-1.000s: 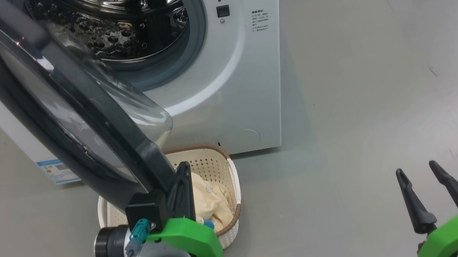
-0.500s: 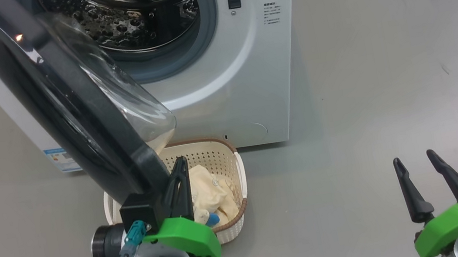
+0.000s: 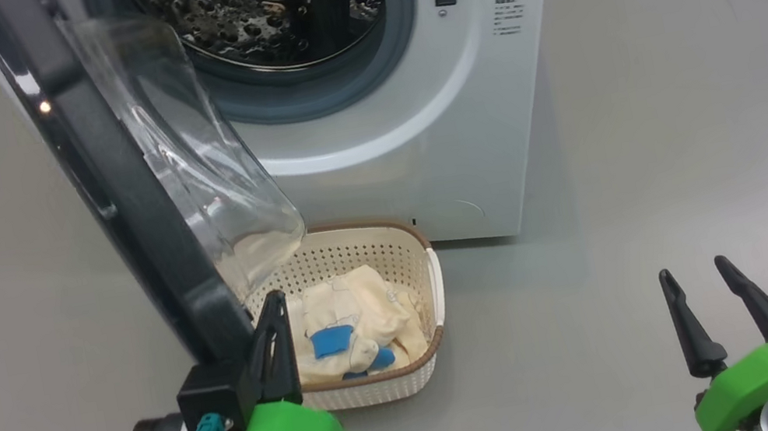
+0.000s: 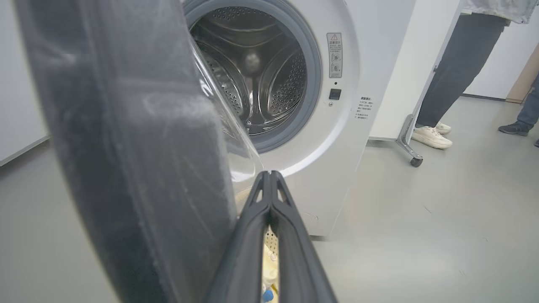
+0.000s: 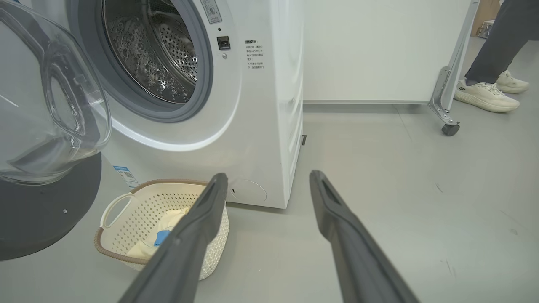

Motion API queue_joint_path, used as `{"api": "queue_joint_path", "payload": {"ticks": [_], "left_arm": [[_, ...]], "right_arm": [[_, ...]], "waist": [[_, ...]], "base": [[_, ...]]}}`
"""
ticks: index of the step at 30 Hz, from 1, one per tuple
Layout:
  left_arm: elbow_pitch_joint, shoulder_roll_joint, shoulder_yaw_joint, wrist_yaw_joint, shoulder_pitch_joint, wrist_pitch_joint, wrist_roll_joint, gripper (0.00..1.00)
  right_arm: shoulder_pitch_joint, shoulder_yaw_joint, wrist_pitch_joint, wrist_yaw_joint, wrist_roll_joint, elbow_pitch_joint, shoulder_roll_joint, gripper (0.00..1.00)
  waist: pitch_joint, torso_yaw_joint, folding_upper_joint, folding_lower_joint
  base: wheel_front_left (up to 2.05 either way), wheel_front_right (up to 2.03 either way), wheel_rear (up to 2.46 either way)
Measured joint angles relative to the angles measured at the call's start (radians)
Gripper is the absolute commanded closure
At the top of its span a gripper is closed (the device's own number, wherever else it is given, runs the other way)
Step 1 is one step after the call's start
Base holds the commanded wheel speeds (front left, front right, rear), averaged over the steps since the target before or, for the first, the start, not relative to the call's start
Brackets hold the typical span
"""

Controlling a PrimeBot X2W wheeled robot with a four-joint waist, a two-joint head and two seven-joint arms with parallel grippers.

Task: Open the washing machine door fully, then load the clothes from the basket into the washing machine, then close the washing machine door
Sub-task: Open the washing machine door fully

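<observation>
Glossy black, the washing machine door (image 3: 110, 185) stands swung out at 10 o'clock, perhaps not fully. Your left gripper (image 3: 276, 302), pinched shut and empty, sits just beside its edge. The clothes (image 3: 362, 314) lie unloaded in the basket (image 3: 383, 389) at 6 o'clock. Your right gripper (image 3: 692, 269), spread wide, holds nothing.

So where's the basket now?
Head view, lower centre: the basket stands in front of the washer, beside the open door, just right of the left gripper.
</observation>
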Motion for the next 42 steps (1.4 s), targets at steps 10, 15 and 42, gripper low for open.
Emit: {"api": "queue_joint_path", "payload": {"ticks": [10,15,42], "left_arm": [[-0.061,0.043,0.044,0.034,0.063,0.002,0.002,1.0],[-0.079,0.07,0.069,0.036,0.088,0.003,0.002,1.0],[0.0,0.171,0.301,0.041,0.135,-0.046,-0.091,1.0]], "right_arm": [[0.0,-0.001,0.0,0.0,0.0,0.007,0.0,0.0],[0.0,0.001,0.0,0.0,0.0,0.013,0.0,0.0],[-0.001,0.001,0.012,0.0,0.0,0.006,0.0,0.0]], "waist": [[-0.002,0.073,0.0,0.0],[-0.011,0.101,0.0,0.0],[0.018,0.134,0.0,0.0]], "base": [[0.0,0.0,0.0],[0.0,0.0,0.0],[0.0,0.0,0.0]]}}
